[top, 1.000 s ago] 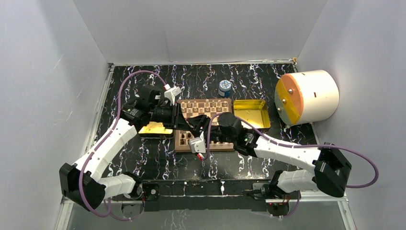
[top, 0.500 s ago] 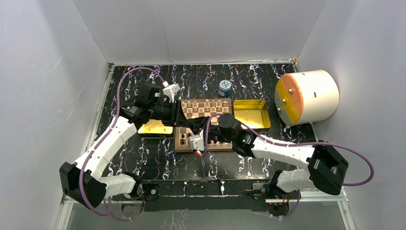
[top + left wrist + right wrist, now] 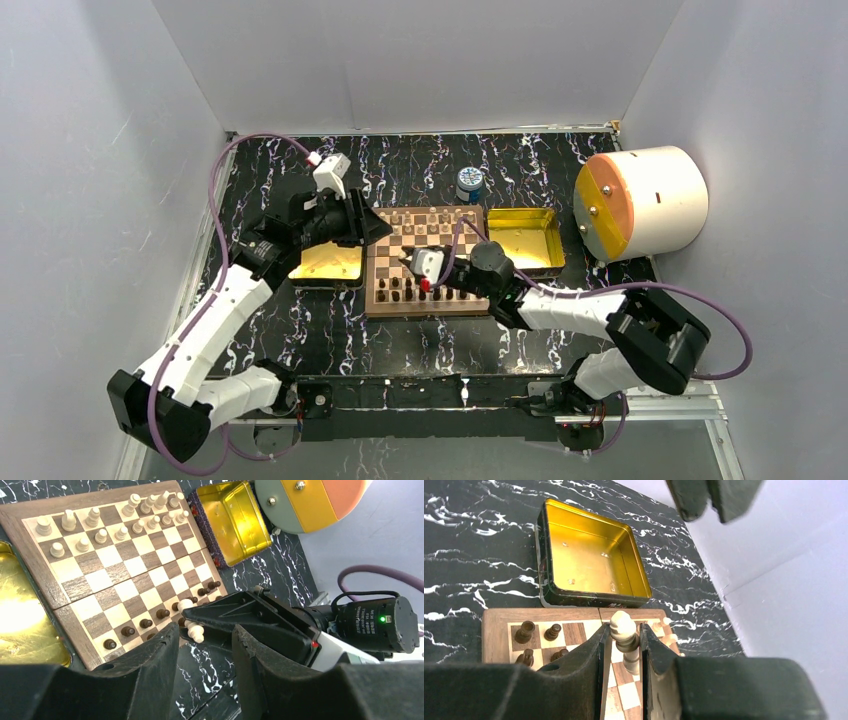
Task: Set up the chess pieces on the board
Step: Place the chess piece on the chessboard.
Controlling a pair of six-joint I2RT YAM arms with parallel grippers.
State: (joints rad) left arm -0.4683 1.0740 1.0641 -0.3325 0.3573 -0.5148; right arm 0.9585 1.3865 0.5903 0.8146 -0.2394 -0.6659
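My left arm (image 3: 232,288) has risen and shifted a little toward the far side since a second ago. It was reaching over the left half then. Now the left jaws hang above the far-left corner, parted wider than before, with nothing between them. Below them the left gold tray (image 3: 325,265) lies just beside the board's left edge.

The cream pieces (image 3: 93,517) stand in the two far rows and the dark pieces (image 3: 145,624) along the near rows. The middle rows between them are bare, and that is the open room I have.

The right jaws were wider and already over the board's left middle. They are still there and are clamped on one cream chess piece (image 3: 623,629). Its base is well clear of the squares. The right arm (image 3: 570,305) runs in over the board's right edge.

The right gold tray (image 3: 520,240) sits just beside the far part of that edge, and the small jar (image 3: 468,183) stands behind the far edge. The big cylinder (image 3: 640,200) is at the right wall, well apart from the board, and bare counter (image 3: 320,330) lies along the near side.
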